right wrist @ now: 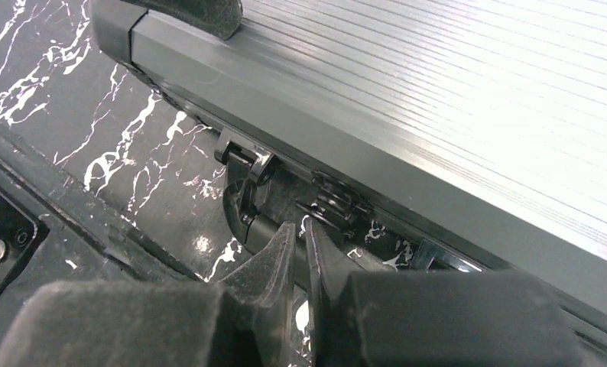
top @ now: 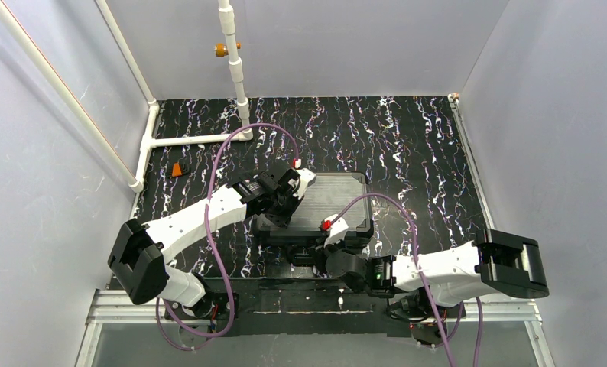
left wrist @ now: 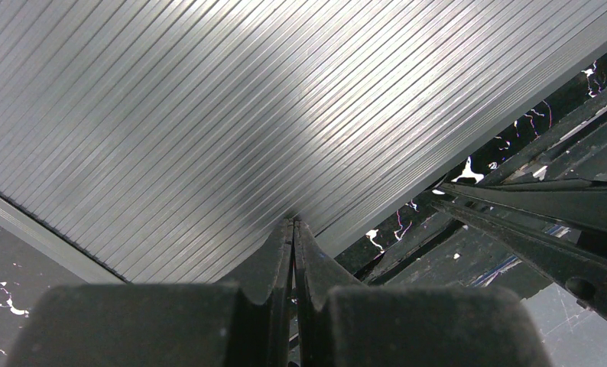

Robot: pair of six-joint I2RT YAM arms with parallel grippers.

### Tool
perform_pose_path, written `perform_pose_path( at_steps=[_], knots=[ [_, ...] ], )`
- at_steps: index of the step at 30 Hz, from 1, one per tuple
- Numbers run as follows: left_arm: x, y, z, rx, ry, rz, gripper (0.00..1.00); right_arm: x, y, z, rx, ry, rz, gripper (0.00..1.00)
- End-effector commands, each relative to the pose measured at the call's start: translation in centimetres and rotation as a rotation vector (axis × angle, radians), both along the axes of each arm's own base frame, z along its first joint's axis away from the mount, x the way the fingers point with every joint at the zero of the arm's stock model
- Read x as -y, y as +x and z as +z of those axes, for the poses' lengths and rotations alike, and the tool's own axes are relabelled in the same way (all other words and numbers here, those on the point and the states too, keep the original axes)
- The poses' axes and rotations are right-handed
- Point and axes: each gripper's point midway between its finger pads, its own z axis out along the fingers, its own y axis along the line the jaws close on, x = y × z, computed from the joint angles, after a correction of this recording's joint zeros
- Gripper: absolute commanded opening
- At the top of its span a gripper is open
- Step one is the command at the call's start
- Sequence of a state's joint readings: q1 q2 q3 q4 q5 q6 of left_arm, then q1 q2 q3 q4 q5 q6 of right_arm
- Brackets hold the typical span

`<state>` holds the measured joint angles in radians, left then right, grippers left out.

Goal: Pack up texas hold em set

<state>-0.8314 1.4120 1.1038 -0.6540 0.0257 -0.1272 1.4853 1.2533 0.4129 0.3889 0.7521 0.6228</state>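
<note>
While fixing on the black case: shut flat, ribbed lid up, lying mid-table just ahead of both arm bases. On the lid's left part, the left gripper, fingers tight together with nothing between, tips against the ribs. Down at the near edge, by the handle and a latch, the right gripper, fingers almost together with a sliver of gap, impossible to tell whether pinching anything. Underneath it all, the black marbled table; off at the far left, a white pipe frame.
</note>
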Motion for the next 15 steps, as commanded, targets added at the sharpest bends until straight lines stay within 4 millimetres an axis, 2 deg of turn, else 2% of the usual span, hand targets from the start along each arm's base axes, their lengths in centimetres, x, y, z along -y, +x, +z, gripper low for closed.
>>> perform_pose_path(
  at_steps=[1,6,15],
  knots=[
    [-2.9,-2.5,-2.4,-0.104,0.133,-0.004,0.00,-0.3,1.5,1.4,0.051,-0.003,-0.068,0.18],
    [-2.9,-2.5,-2.4,-0.104,0.133,-0.004,0.00,0.1,1.9,0.8,0.051,-0.026,-0.101,0.18],
    [-3.0,-2.5,-2.5,-0.107,0.137,-0.003,0.00,0.8,3.8,1.6,0.072,-0.029,-0.164,0.18]
  ],
)
